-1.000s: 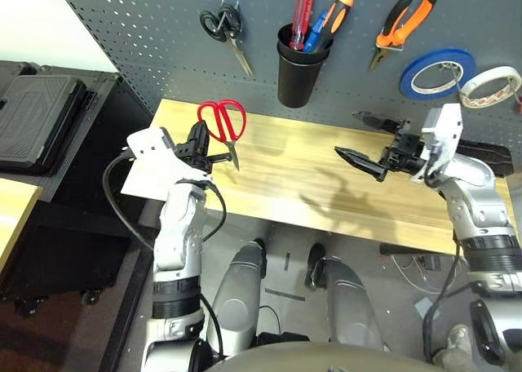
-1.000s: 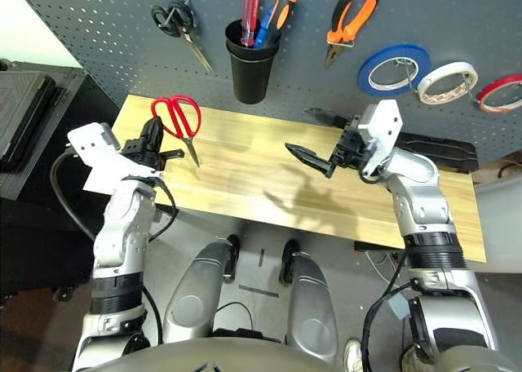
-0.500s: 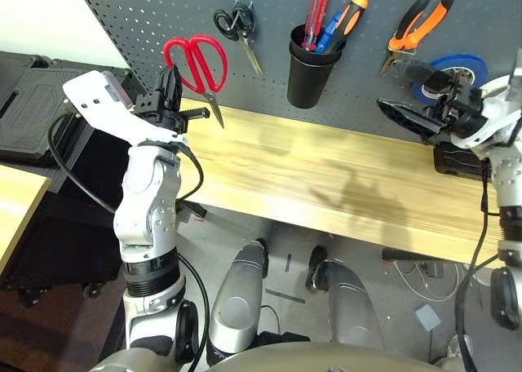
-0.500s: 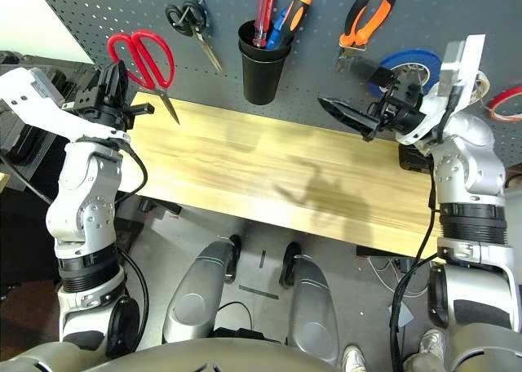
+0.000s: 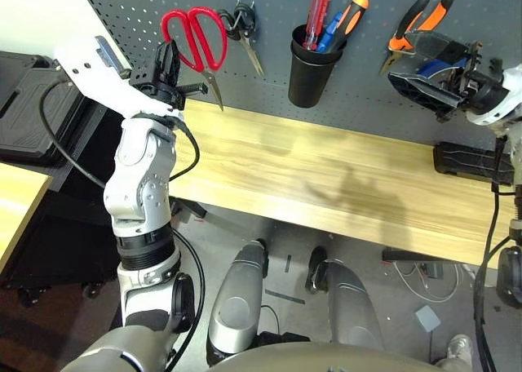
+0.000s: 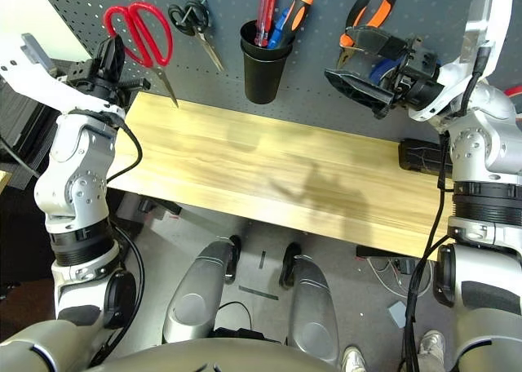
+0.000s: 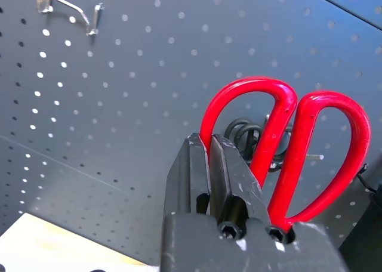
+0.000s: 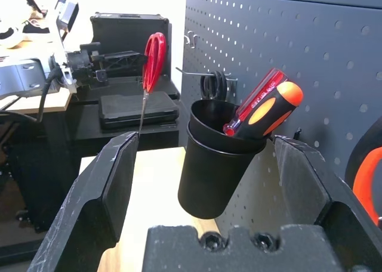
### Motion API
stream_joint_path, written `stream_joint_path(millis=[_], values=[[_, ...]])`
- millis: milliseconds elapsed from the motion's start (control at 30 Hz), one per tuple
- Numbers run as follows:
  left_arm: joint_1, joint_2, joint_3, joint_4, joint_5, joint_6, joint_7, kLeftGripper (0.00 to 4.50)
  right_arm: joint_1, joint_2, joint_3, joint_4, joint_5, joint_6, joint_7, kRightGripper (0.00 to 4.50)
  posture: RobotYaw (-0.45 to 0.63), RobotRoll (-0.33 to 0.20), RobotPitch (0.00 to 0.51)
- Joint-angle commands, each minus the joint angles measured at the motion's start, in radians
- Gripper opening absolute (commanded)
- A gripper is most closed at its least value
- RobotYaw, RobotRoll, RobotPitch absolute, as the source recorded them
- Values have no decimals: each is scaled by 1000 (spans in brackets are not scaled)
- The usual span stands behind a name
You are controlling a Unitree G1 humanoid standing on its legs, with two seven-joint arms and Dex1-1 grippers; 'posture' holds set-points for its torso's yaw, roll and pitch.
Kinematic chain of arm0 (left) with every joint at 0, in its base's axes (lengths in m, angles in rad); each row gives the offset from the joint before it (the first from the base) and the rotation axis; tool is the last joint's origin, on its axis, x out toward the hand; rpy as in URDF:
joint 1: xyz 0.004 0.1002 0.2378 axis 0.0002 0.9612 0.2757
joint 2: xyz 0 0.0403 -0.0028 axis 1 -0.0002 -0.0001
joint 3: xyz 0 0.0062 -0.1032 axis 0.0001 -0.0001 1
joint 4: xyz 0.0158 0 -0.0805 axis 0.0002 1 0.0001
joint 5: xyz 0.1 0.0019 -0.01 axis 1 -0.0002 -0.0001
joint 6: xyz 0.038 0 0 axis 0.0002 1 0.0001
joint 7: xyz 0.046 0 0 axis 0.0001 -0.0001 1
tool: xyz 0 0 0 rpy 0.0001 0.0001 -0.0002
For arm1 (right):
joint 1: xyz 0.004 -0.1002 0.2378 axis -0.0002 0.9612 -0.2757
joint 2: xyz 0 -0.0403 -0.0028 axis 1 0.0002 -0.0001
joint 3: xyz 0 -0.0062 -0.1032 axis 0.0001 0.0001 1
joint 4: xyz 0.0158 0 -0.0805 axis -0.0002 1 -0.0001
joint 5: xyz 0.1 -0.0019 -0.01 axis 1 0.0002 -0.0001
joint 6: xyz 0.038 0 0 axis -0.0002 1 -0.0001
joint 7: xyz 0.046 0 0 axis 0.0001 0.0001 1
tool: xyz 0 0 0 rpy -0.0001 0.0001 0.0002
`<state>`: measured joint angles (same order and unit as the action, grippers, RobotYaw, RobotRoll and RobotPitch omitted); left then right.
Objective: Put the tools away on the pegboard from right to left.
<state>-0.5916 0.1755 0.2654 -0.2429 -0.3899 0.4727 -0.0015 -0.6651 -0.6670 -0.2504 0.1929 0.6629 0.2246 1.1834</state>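
Dark grey pegboard (image 5: 147, 13) behind a wooden table (image 5: 326, 184): last tool going up.

At upper left of the frame, the left gripper (image 5: 167, 66) is clamped shut on one loop of the red-handled scissors (image 5: 196, 37), which have risen further above the table since a second ago and now are held in front of the panel, blades down, just beside the hung black-handled scissors (image 5: 241, 25). A bare metal hook (image 7: 65, 9) waits further left on the board. At upper right, the right gripper (image 6: 371, 66) has risen too, jaws spread wide, empty, near the orange-and-black-handled pliers (image 5: 420, 21). Black cup (image 5: 308, 66) already holds the screwdrivers, so hanging likely finishes the job.
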Motion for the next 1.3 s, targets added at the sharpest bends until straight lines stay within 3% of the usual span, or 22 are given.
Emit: stream_joint_path(millis=[33,300,600,700,800,1000,1200,1300], values=[[-18,-1,-16,55,10,-28,-19,21,4,3,-17,-29,2,-7,-13,4500,229,0,214],[-99,10,-49,244,53,-93,-57,21,9,27,-7,-48,-8,-19,-39,4500,218,0,216],[-290,10,-92,682,128,-250,-151,21,30,64,5,-77,-25,-38,-67,4500,200,0,216],[-304,8,-124,794,156,-283,-208,933,50,93,13,-95,-45,-59,-98,4500,188,0,213],[-255,11,-145,792,167,-298,-247,2049,79,114,11,-111,-62,-82,-123,4500,178,0,210],[-9,34,-198,618,200,-341,-312,4352,206,183,-9,-159,-137,-115,-314,4500,173,0,207],[164,51,-208,491,198,-339,-346,4460,296,256,-11,-173,-220,-172,-492,4500,188,0,197],[239,56,-181,474,212,-392,-321,4460,341,313,-14,-133,-320,-237,-645,4500,191,0,193]])
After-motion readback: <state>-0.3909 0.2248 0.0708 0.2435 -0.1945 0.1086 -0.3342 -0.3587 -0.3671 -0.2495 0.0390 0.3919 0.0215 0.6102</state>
